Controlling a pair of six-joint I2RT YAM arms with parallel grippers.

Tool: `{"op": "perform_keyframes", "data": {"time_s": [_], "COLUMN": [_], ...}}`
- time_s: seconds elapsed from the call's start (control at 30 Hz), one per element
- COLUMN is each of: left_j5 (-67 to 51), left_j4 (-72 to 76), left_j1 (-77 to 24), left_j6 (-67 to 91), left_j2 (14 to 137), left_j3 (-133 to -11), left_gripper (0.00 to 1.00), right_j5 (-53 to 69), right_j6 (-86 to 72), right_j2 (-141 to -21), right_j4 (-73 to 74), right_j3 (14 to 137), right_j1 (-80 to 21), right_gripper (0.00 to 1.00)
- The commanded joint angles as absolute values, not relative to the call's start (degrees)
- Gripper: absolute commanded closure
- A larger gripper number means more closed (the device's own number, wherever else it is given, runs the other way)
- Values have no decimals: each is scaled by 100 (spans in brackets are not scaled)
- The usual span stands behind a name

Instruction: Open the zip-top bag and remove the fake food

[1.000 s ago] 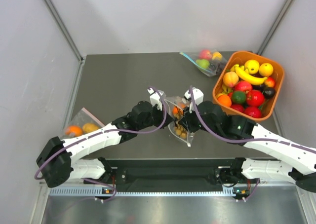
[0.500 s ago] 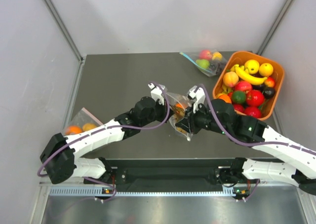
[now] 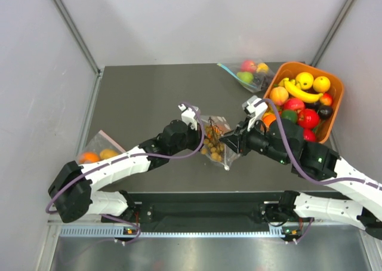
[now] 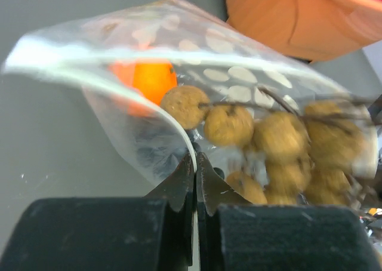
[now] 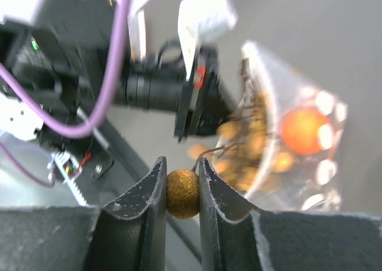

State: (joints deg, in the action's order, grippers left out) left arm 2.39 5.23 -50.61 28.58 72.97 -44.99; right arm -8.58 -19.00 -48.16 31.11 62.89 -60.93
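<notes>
Since a second ago the right arm has mainly risen, and the bag [image 3: 222,154] now sits between the 2 arms at the middle of the counter [image 3: 143,98], toward its near edge. Whether it hangs clear of the surface I cannot tell. The left tool [image 4: 192,163] has its fingers together, pinching the bag's clear film. The right tool [image 5: 182,190] is clamped on 1 tan berry, whose thin stalk runs back to the berries [image 4: 280,139] at the bag's mouth. The orange ball [image 4: 149,83] lies deeper inside. The film looks thin, soft and slippery, so it would likely follow any pull unless held at its rim. The berries seem light and hard. A round berry is a poor hold and the stalk may snag, so the stem looks safer.
</notes>
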Motion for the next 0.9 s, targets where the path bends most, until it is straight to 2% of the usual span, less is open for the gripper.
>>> {"op": "perform_keyframes", "data": {"time_s": [0.0, 0.87], "left_j5": [184, 281], "left_j4": [931, 1037], "left_j1": [-5027, -5010], "left_j6": [2883, 2821], "left_j2": [7075, 7321], "left_j3": [-4368, -4210], "left_gripper": [100, 100], "right_j5": [-1318, -1257], "right_j6": [-1635, -1688], "right_j2": [-4816, -4254], "right_j4": [2523, 712], "right_j3": [6723, 6539], "right_j1": [-6003, -5195], "right_gripper": [93, 94]}}
